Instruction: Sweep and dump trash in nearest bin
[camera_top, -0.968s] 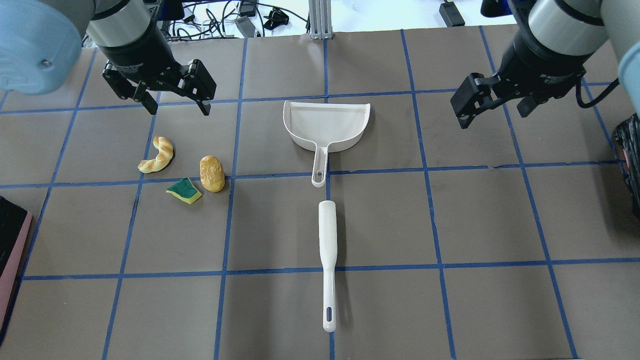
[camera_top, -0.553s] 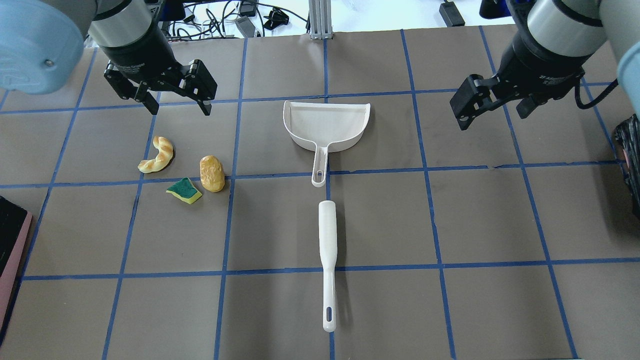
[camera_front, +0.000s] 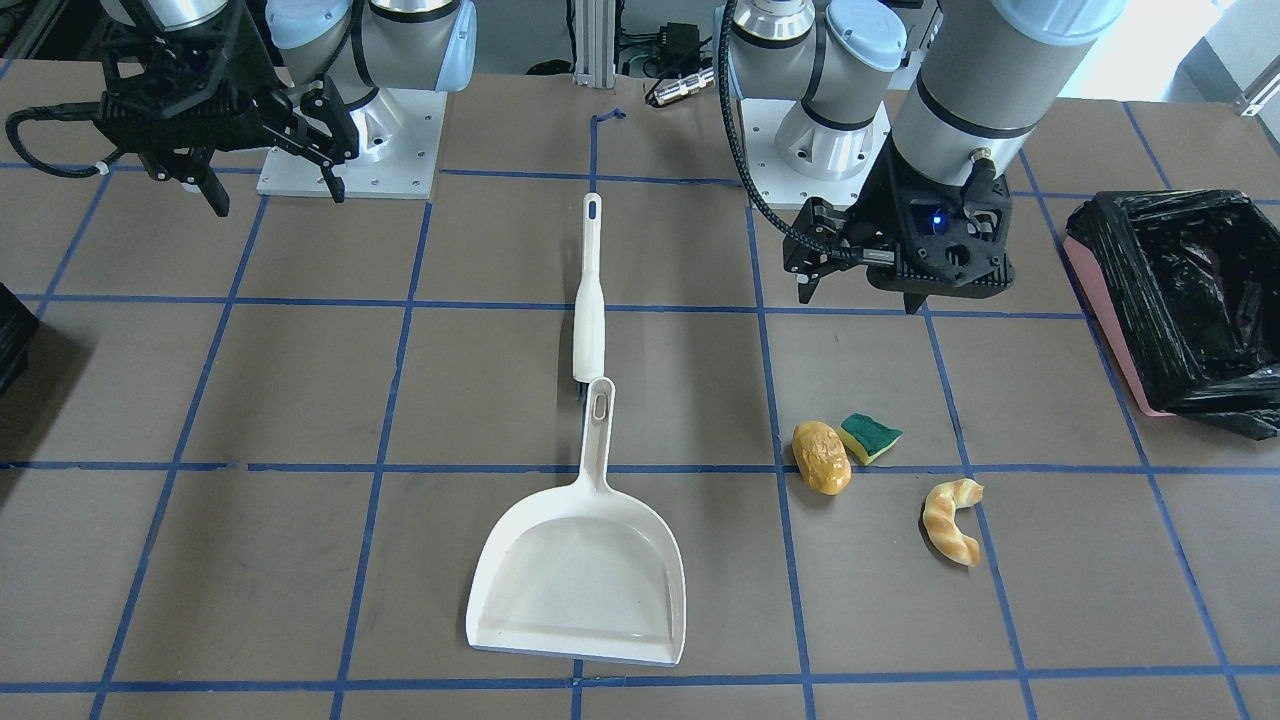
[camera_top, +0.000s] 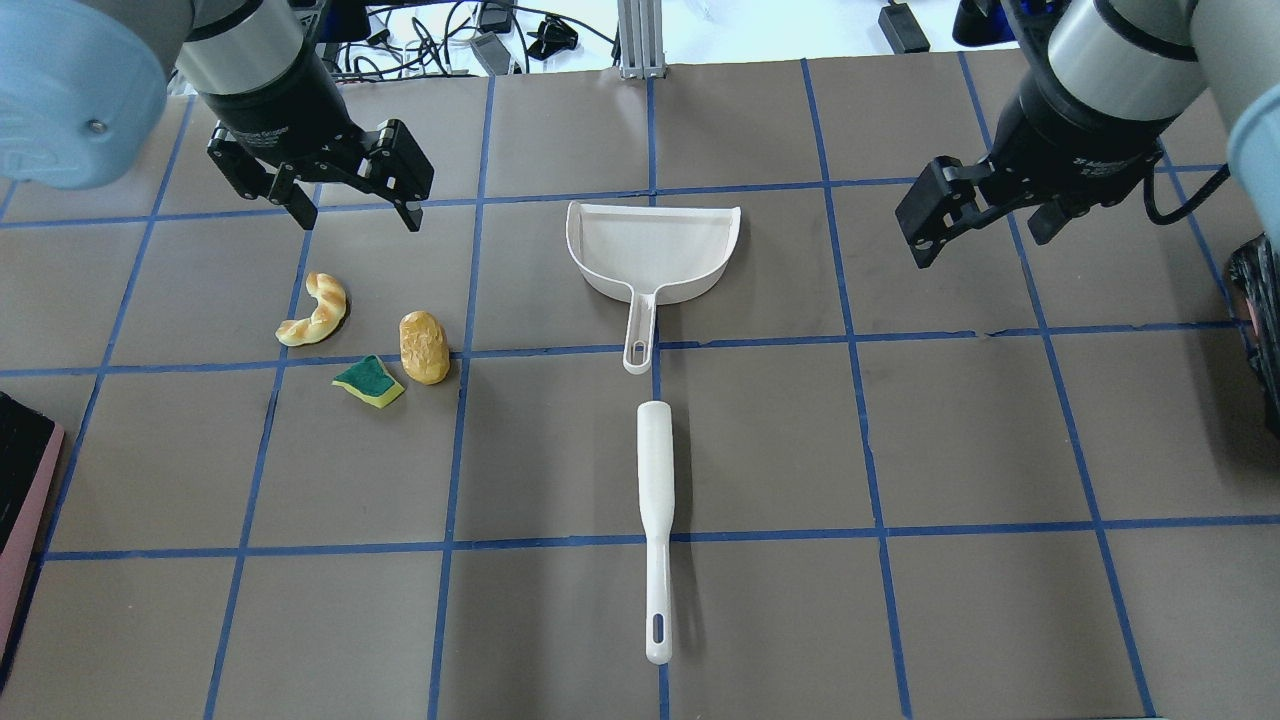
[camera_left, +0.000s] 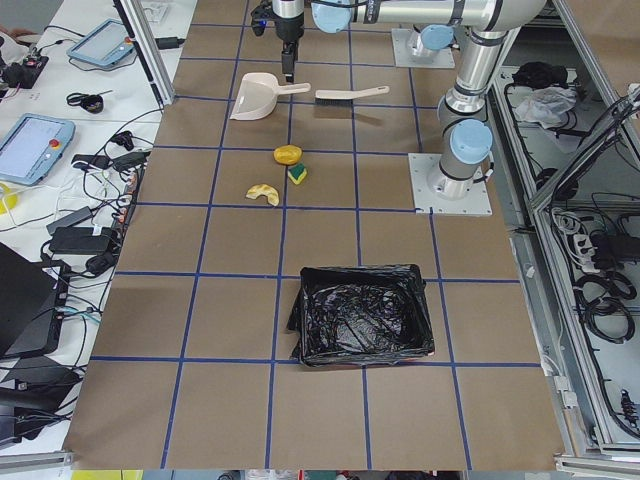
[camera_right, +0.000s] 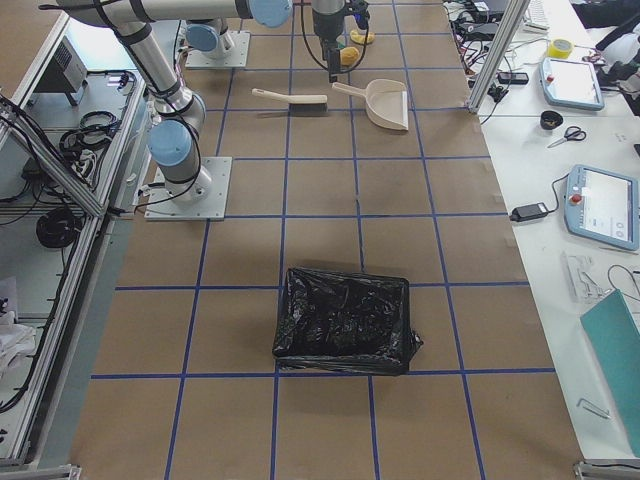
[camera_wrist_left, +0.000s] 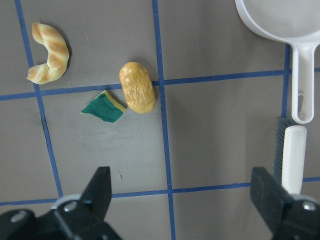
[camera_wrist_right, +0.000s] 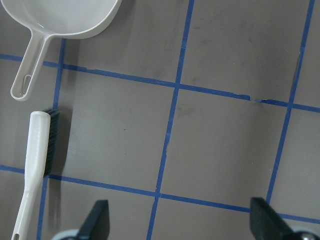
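Left gripper (camera_top: 357, 216) hangs spread at 12 o'clock of trash (camera_top: 423, 347); right gripper (camera_top: 978, 238), also spread, at dustpan's (camera_top: 650, 250) 3 o'clock.

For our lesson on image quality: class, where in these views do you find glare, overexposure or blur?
Front-facing view: glossy highlights on the black bag lining the bin; top-right corner washed out. Overhead view: background beyond the table blown out white. Left wrist view: fingers of the left gripper slightly soft, the potato-like lump sharp.

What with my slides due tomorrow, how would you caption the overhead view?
Left tool and right tool open above the table; dustpan and brush centred; lump, sponge piece and bread lie unswept.
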